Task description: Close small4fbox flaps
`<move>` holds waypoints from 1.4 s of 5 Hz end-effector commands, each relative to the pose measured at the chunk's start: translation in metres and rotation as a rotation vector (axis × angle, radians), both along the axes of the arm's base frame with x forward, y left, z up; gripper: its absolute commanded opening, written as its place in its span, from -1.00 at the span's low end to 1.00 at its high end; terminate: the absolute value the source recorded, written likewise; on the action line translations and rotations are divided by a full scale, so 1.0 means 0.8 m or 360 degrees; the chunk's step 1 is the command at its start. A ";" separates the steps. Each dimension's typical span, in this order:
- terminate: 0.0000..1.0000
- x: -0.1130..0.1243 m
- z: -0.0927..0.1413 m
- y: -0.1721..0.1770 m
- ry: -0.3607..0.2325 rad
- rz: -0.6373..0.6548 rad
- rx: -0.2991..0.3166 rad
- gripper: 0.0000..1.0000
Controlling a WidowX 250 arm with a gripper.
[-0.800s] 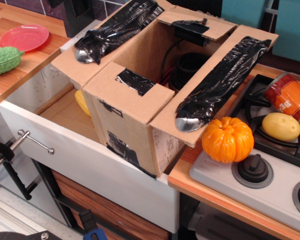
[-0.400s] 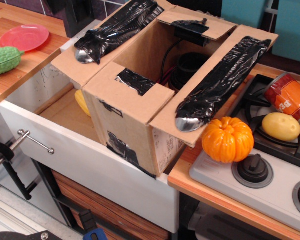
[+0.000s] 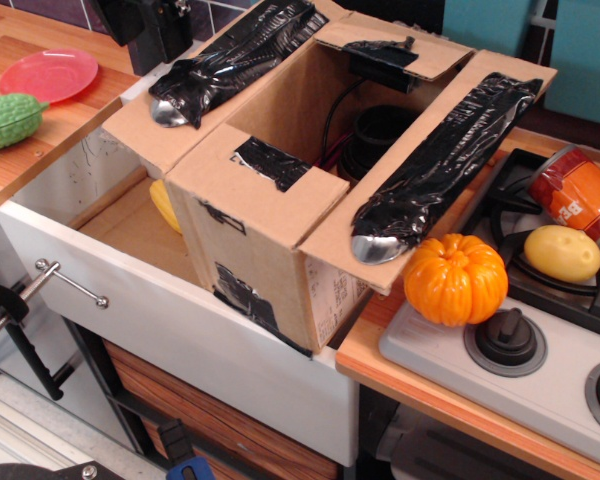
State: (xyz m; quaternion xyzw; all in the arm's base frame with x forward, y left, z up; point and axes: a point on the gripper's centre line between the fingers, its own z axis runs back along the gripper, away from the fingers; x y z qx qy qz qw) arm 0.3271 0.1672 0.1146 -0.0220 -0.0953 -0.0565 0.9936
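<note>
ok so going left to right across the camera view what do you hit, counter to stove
green toy vegetable → red plate → gripper → small4fbox with its side flaps open → orange toy pumpkin → yellow potato-like toy

matt brown corrugated cardboard box [image 3: 280, 250], glossy crinkled black tape [image 3: 445, 160] on its flaps [image 3: 420, 190], shiny metal spoon bowl [image 3: 378, 247], smooth plastic pumpkin [image 3: 456, 280].

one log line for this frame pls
box: open | side flaps: spread out | pincer: top left, beside left flap, apart, state unclear | pumpkin: beside box | step: not begun
</note>
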 end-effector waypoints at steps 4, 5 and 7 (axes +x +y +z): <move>-1.00 -0.024 0.047 -0.058 0.0005 0.0013 -0.0045 1.00; -1.00 -0.032 0.058 -0.074 0.0026 0.0005 -0.0077 1.00; -1.00 -0.044 0.049 -0.110 0.0025 0.0090 -0.0174 1.00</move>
